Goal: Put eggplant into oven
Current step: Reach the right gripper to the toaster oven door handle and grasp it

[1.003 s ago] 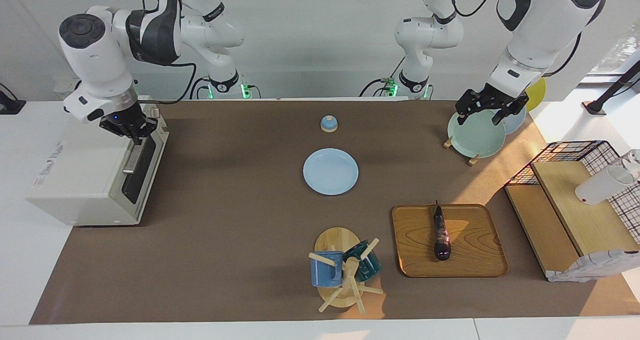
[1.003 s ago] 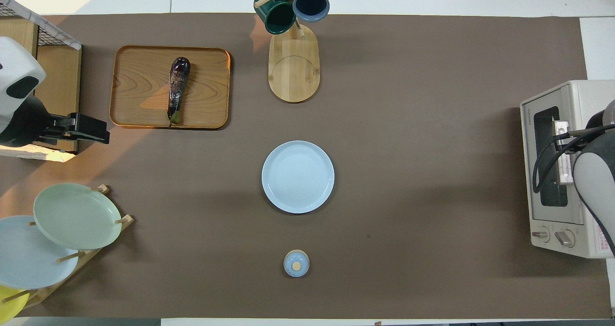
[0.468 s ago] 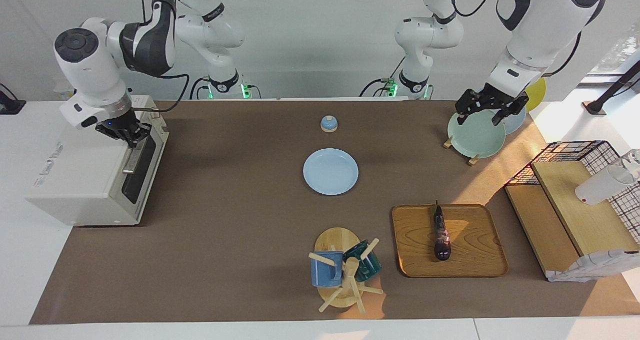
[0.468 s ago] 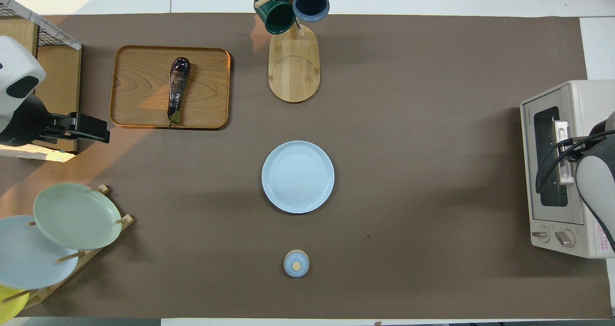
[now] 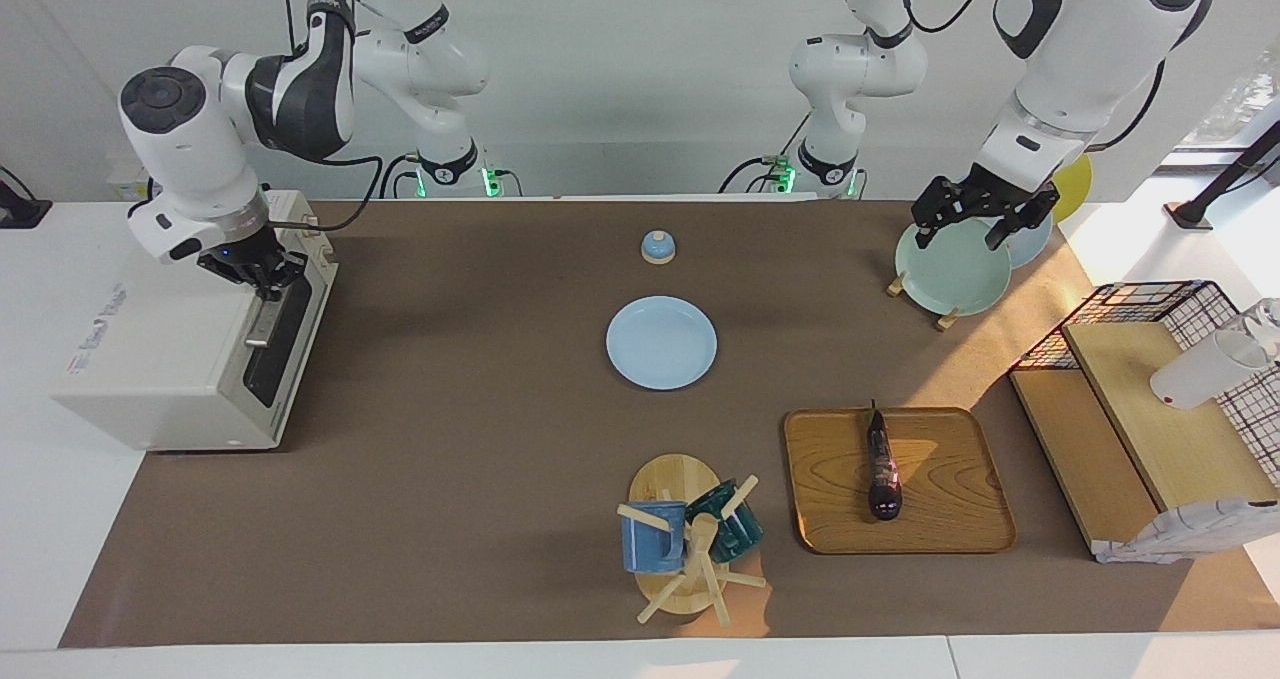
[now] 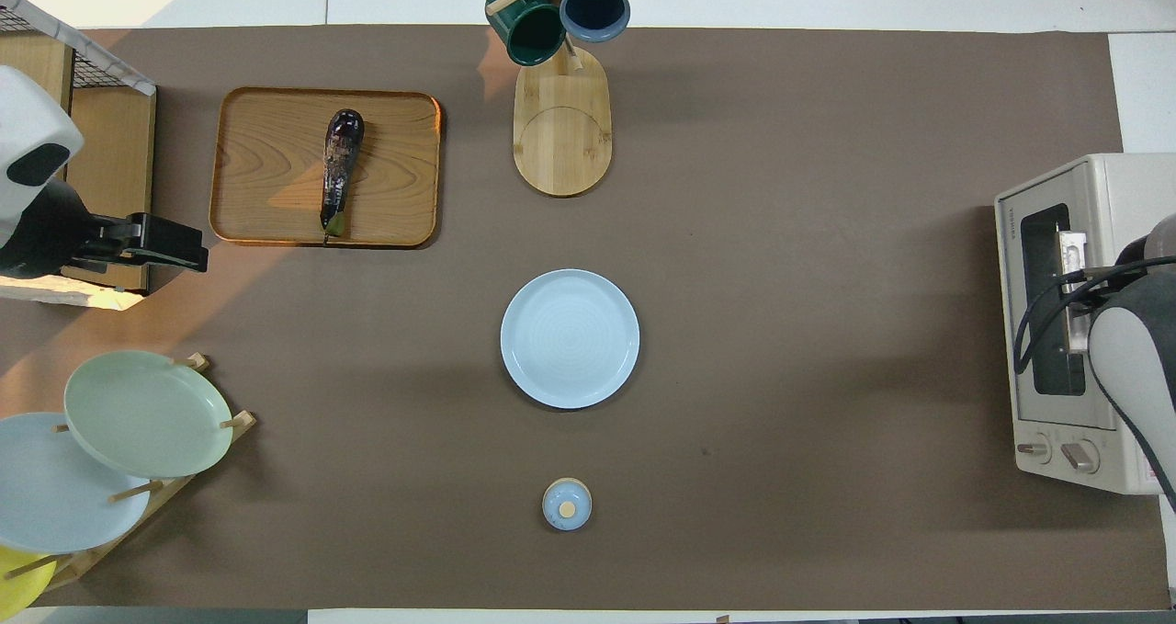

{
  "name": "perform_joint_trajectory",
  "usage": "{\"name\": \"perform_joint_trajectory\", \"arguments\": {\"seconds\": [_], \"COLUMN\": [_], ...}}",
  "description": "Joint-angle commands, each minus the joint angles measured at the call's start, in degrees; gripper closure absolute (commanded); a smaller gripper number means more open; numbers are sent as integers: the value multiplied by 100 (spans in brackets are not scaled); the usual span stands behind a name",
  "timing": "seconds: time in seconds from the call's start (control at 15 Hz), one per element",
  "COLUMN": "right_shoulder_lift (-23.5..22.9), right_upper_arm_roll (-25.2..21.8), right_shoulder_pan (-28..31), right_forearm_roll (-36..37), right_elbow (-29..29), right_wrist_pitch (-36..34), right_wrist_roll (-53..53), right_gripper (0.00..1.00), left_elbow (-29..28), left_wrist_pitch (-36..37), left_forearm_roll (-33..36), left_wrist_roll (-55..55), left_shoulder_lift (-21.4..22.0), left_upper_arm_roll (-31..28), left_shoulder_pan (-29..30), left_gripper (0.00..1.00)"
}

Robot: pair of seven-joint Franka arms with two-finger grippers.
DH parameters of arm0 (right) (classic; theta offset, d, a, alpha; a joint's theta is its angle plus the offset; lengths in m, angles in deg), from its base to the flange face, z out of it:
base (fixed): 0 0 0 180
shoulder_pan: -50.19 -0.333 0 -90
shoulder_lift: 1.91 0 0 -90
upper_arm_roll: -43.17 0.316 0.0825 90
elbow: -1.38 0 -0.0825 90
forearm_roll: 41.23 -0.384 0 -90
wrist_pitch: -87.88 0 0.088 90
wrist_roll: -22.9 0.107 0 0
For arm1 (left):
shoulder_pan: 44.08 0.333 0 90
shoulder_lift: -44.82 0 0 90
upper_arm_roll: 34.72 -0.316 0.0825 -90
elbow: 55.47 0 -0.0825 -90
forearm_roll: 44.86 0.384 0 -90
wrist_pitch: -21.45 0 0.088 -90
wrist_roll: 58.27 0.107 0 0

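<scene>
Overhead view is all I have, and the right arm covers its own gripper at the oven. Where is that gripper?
Observer: The right gripper is down at the bar handle of the oven, at the end nearer the robots.
Operator: Is it gripping the bar?
Observer: Its fingertips are shut, but I cannot tell whether they pinch the bar.
Operator: How high is the left gripper?
Observer: The left gripper hangs open in the air near the wooden tray, touching nothing.
</scene>
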Motion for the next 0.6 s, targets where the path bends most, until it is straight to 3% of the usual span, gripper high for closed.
{"name": "perform_joint_trajectory", "arguments": {"seconds": [0.0, 0.27, 0.53], "right_shoulder_lift": [59, -275, -557], "right_upper_arm_roll": [80, 80, 89], "right_shoulder_pan": [-99, -661, -741], "right_forearm_roll": [-377, -521, -521], "right_elbow": [-650, -784, -1020], "right_wrist_pitch": [665, 1230, 1924], "right_wrist_roll": [162, 469, 610], "right_gripper": [100, 100, 100], "left_elbow": [77, 77, 60], "left_wrist_pitch": [-18, 17, 9], "left_forearm_roll": [-39, -30, -22], "left_wrist_roll": [153, 153, 127], "left_shoulder_lift": [-15, 3, 12], "left_upper_arm_roll": [-51, -69, -34], "left_shoulder_pan": [-5, 4, -75], "left_gripper": [0, 0, 0]}}
